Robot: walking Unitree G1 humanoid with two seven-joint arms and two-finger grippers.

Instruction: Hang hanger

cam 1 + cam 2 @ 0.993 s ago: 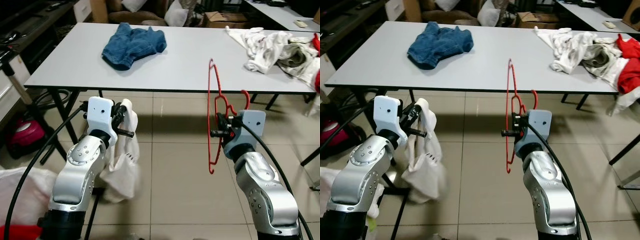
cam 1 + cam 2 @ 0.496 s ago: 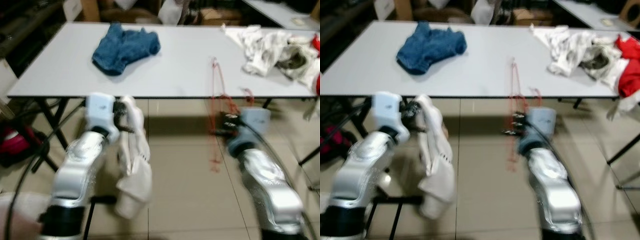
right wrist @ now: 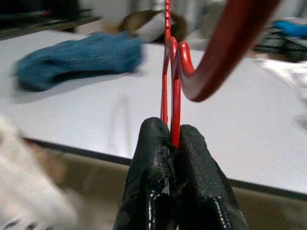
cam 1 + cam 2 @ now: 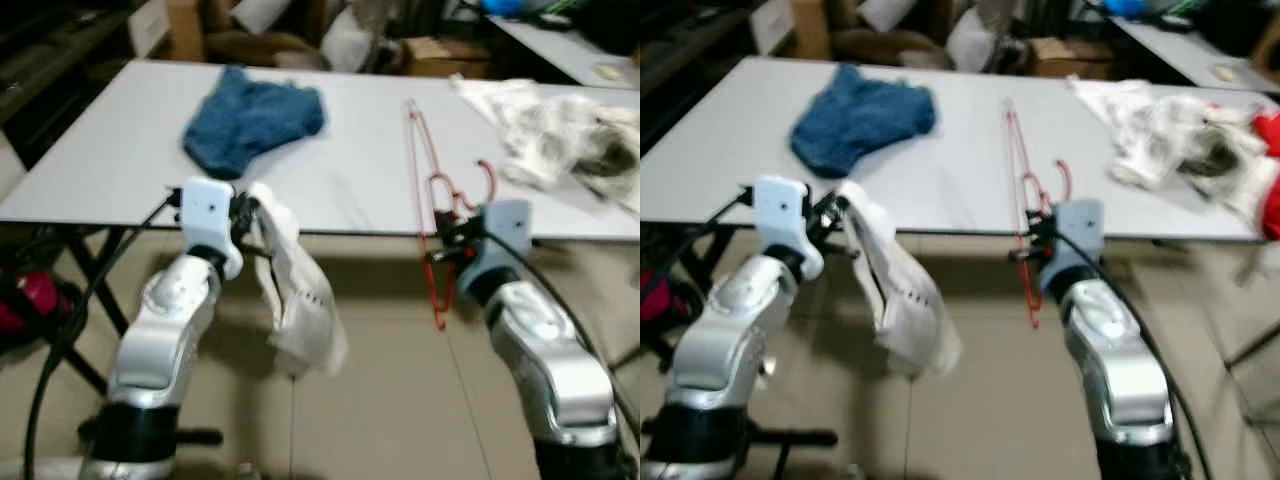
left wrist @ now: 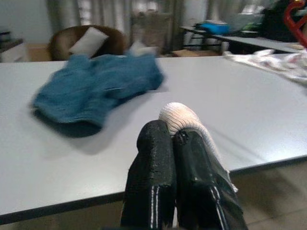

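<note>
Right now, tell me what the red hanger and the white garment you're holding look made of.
Red hanger: probably plastic or plastic-coated; smooth, glossy, rounded hook. The right gripper pinches it. White garment: soft knit fabric, likely cotton; it droops limply, with a ribbed edge at the left gripper.

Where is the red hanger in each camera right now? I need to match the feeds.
Left eye view: red hanger right of centre, upright in the right gripper.
Right eye view: red hanger near centre.
Left wrist view: red curve at the top right corner.
Right wrist view: centre, clamped.
Shared landmark: blue garment.
</note>
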